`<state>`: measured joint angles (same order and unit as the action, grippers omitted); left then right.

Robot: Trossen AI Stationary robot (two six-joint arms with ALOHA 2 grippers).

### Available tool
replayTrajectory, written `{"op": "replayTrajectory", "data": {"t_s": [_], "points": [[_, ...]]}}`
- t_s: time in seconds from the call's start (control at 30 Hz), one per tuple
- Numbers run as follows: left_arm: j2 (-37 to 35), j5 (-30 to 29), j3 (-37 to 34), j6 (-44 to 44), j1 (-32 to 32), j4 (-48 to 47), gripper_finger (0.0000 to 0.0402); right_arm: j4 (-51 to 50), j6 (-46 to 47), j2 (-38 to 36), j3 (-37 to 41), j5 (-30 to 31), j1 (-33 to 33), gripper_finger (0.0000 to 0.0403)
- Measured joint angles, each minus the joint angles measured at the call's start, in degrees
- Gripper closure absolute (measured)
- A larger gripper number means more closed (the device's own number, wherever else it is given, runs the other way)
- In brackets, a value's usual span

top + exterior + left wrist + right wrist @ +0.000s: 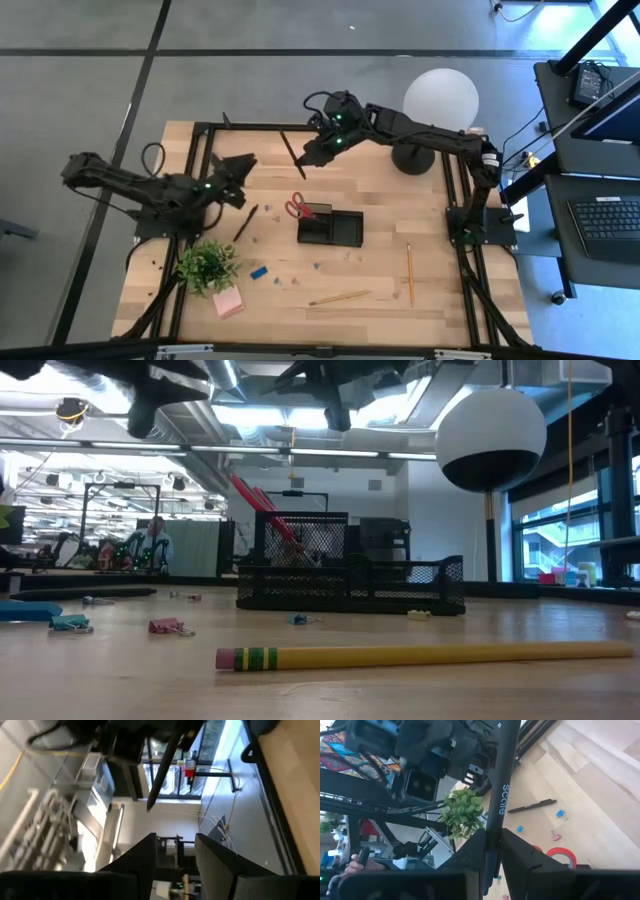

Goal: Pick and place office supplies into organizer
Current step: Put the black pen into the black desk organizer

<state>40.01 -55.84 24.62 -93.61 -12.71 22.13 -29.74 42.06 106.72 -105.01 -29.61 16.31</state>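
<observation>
My right gripper (309, 156) hangs over the table's far middle, shut on a dark pen (292, 155) printed "scale" (503, 800). My left gripper (238, 170) is open and pointing level above the table's left part, with nothing between its fingers (145, 862). The black mesh organizer (332, 228) stands mid-table with the red-handled scissors (297, 207) upright in its tall cup (300, 545). On the wood lie another dark pen (246, 222), two yellow pencils (409, 272) (340, 297), a blue eraser (259, 272), a pink sticky pad (228, 303) and small clips (168, 626). My right gripper pinches the pen's shaft (492, 837) between its two fingers, around mid-length. The fingers lie across the pen and slant down from the table's far right. The pen is lifted clear above the table, both ends sticking out past the fingers.
A green potted plant (208, 265) stands near the left front, beside the sticky pad. A lamp with a white globe (441, 98) and round black base (412, 158) stands at the far right. Black frame rails (200, 190) run along the table's sides. People show in the room behind (155, 540).
</observation>
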Motion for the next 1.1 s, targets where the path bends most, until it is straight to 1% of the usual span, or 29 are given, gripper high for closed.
{"op": "replayTrajectory", "data": {"t_s": [0.23, 0.43, 0.67, 0.9, 1.0, 1.1], "points": [[8.0, 1.9, 4.7, -2.8, 3.1, 0.4, 0.0272, 0.3, 1.5, 0.0, 0.0, 0.1, -0.7, 0.0351], [12.4, 6.8, 8.5, -6.0, 3.3, 0.8, 0.0272, 0.4, 2.7, 0.0, 0.0, 0.1, -0.8, 0.0351], [15.7, 8.0, 11.5, -6.2, 3.0, 0.9, 0.0272, 1.9, 2.7, 0.0, 0.0, 0.1, -0.9, 0.0351], [18.2, 8.0, 12.0, -6.2, 4.1, 0.9, 0.0272, 2.4, 2.9, 0.0, 0.0, 0.0, -1.4, 0.0351], [18.7, 8.7, 12.0, -7.6, 4.3, 0.9, 0.0272, 2.3, 2.9, 0.0, 0.0, 0.0, -1.4, 0.0351], [19.2, 9.5, 12.0, -9.6, 4.3, 3.3, 0.0272, 2.3, 2.9, 0.0, 0.0, 0.0, -1.3, 0.0351]]}}
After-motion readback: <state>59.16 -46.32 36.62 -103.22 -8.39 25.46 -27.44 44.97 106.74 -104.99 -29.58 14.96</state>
